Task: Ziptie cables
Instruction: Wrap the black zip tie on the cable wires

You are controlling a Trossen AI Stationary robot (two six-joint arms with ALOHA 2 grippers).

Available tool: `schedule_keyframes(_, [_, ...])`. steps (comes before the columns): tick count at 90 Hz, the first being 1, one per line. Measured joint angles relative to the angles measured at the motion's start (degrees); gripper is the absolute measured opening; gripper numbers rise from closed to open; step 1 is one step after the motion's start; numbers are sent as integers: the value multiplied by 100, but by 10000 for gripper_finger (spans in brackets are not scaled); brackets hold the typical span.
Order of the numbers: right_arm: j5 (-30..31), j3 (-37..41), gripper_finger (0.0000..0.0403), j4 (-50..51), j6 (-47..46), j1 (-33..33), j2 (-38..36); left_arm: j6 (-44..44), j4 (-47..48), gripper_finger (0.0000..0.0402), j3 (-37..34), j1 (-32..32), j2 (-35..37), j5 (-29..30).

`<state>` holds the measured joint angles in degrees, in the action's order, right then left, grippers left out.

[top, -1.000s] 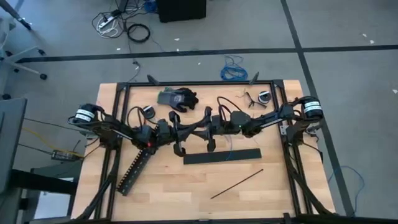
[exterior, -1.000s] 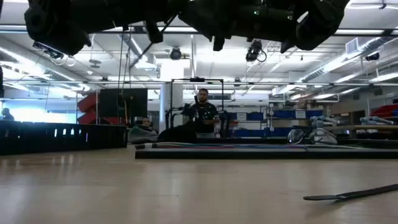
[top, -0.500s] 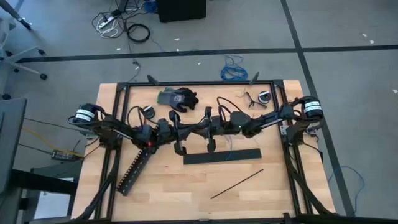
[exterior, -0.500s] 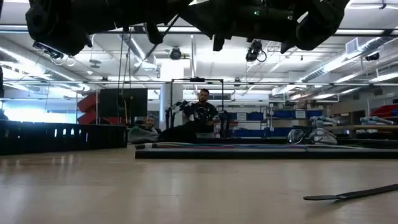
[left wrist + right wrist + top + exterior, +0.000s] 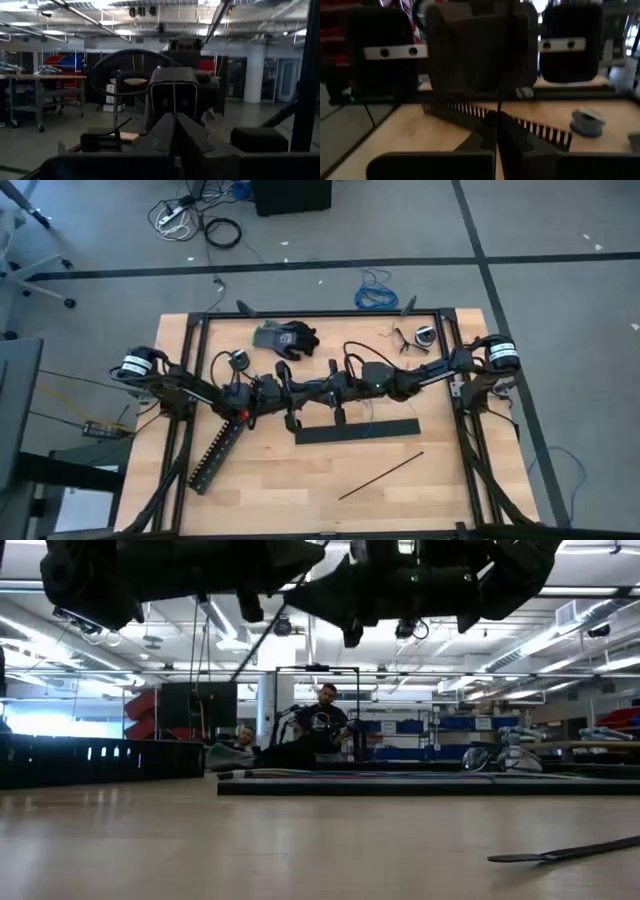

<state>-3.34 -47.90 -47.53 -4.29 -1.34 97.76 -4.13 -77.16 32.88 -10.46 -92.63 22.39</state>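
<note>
While both grippers hung nose to nose high over the middle of the table (image 5: 455, 480), you had little room for a slip. Your left gripper (image 5: 300, 392) had its fingers pressed together, and a thin dark line stuck out from between them. It looked like a ziptie (image 5: 498, 75). Your right gripper (image 5: 326, 390) was pressed together on that same strip, I think.

If one arm pulled harder than the other, the strip could slide out and drop. It could also bend if the arms pushed closer.

The cables (image 5: 367, 418) were not in either grip. I could only see a thin blue wire on the table, under the right arm and just beside the flat black bar (image 5: 357, 431). The spare ziptie (image 5: 380, 476) lay well apart from both grippers, nearer the front edge.
</note>
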Motion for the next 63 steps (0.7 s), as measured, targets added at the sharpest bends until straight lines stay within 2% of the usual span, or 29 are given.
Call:
schedule_keyframes(18, [-14,2,0,540,-25,-61,-167,15,1049,84,-2,-2,586,163])
schedule_keyframes(28, [-13,0,0,961,-38,-110,-307,311,1658,110,-2,0,1041,151])
schedule_keyframes(44, [-163,0,0,1316,-112,-189,-381,709,2442,126,17,14,1570,105])
schedule_keyframes(50, [-278,0,0,1365,-161,-205,-372,1001,2806,126,123,97,1682,-148])
schedule_keyframes(63, [-290,2,0,1533,-210,-274,-357,1631,3777,127,611,390,1712,-1091])
